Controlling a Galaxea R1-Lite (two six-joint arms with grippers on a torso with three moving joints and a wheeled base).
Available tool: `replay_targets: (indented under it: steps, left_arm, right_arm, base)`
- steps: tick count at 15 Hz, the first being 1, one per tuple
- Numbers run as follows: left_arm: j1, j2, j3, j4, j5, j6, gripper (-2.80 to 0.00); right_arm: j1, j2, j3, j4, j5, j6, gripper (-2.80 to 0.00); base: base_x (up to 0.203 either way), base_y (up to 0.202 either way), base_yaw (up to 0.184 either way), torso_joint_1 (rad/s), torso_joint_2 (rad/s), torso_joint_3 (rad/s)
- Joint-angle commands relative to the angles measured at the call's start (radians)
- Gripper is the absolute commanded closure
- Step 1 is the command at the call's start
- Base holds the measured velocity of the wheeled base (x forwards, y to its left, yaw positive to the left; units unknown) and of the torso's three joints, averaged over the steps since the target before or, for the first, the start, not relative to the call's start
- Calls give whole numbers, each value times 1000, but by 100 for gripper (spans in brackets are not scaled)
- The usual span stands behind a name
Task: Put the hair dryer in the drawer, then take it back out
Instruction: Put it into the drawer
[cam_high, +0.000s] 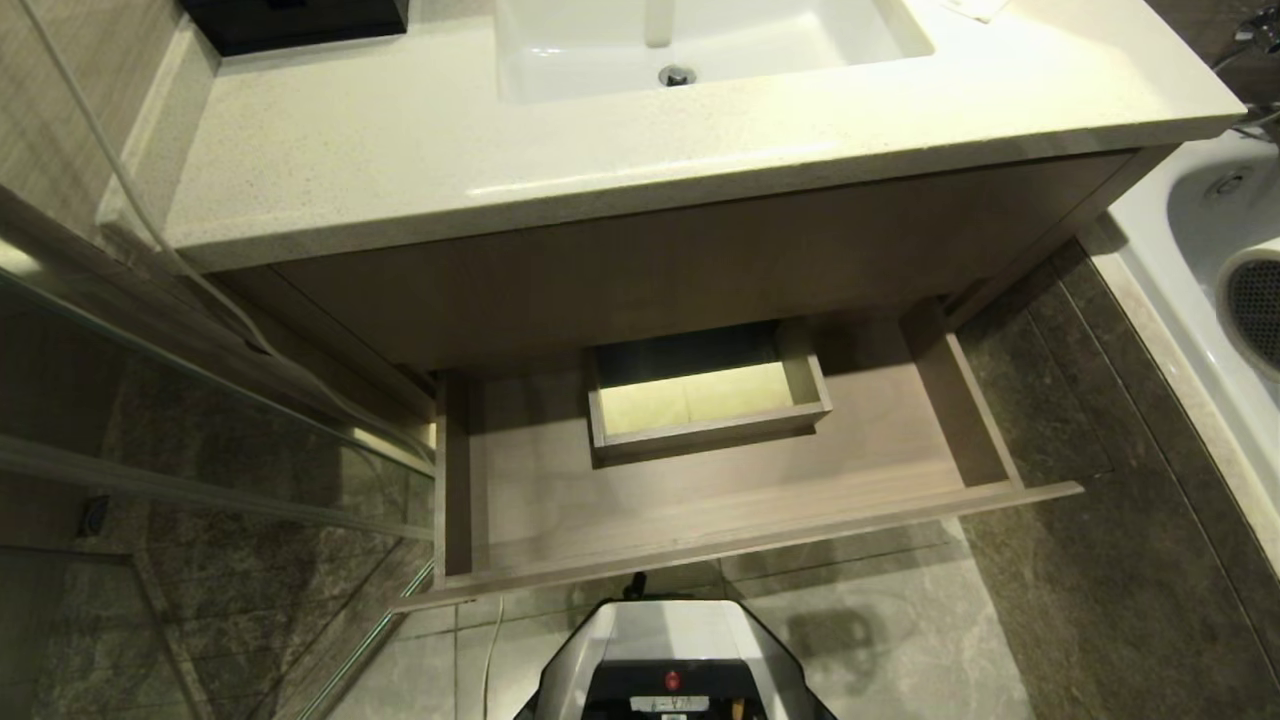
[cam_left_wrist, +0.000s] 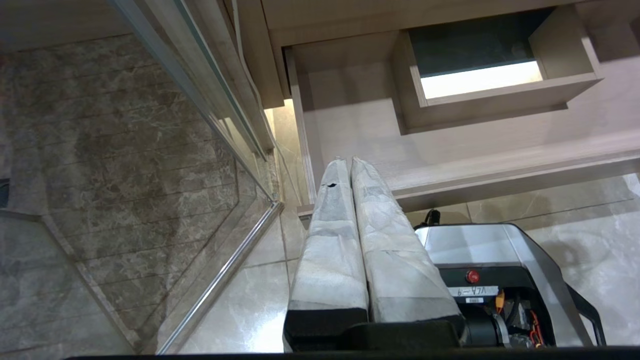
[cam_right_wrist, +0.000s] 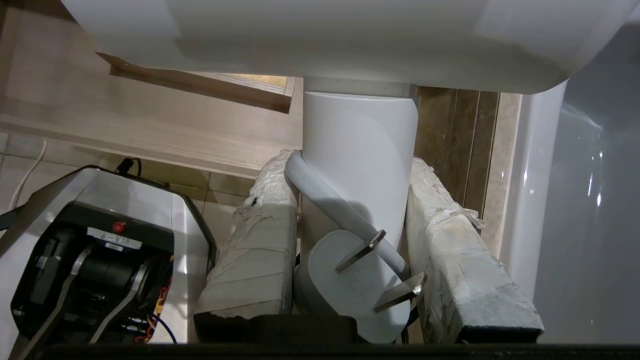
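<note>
Drawer (cam_high: 720, 500) stands pulled out under the vanity counter (cam_high: 420, 150), one wide shallow wood-grain tray with one boxed cutout (cam_high: 705, 395) at its mid-back, and nothing lies on its floor. Above it, one white basin (cam_high: 700, 40) sits sunk into the counter, with a single drain at its middle. One white tub (cam_high: 1190, 260) runs along the drawer's right side, and one glass shower panel (cam_high: 200, 450) stands off its left side. At the near edge of the drawer front, the robot's base (cam_high: 670, 660) shows, one red button on top.

Over to the right gripper (cam_right_wrist: 350, 200): it is clamped on the hair dryer (cam_right_wrist: 360, 150), two padded fingers (cam_right_wrist: 260, 240) pressed to either side of the white handle, the dryer's broad white body filling the space beyond them. One white cord runs down the handle, and one plug (cam_right_wrist: 350, 285) with two flat metal prongs rests between the fingers near the palm. So the dryer is out of the drawer, held up just off the drawer's right front corner, beside the tub.

Left gripper (cam_left_wrist: 350, 162) hangs near the drawer's left front corner, its two wrapped fingers pressed flat together, holding nothing.
</note>
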Motion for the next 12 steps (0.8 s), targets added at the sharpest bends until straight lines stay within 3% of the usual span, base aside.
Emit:
replay_targets:
  steps: [1, 12]
  left_arm:
    - [0, 0, 2, 0, 0, 0, 0]
    - [0, -1, 2, 0, 0, 0, 0]
  right_arm:
    - [1, -5, 5, 2, 2, -2, 0]
    - [15, -45, 31, -7, 1, -4, 0]
  base:
    - [0, 0, 0, -164, 316, 132]
    - [0, 0, 0, -189, 329, 138]
